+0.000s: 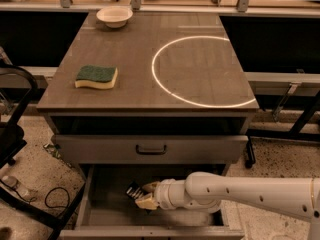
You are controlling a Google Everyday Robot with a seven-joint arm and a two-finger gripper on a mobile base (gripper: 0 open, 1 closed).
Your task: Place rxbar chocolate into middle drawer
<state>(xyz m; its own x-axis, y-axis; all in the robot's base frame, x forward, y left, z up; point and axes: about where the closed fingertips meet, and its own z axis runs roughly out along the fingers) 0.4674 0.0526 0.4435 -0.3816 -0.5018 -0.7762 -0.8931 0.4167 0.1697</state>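
Low inside the middle drawer (107, 206), the tool (141, 195) pinches the rxbar chocolate (132, 190) by one end; it is likely light, slick-wrapped and slightly bendy.

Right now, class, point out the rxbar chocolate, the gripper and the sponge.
rxbar chocolate (132, 190): camera view, middle of its dark wrapper.
gripper (143, 195): camera view, midway between the fingertips gripping the bar, inside the middle drawer (107, 199).
sponge (97, 74): camera view, green top face.
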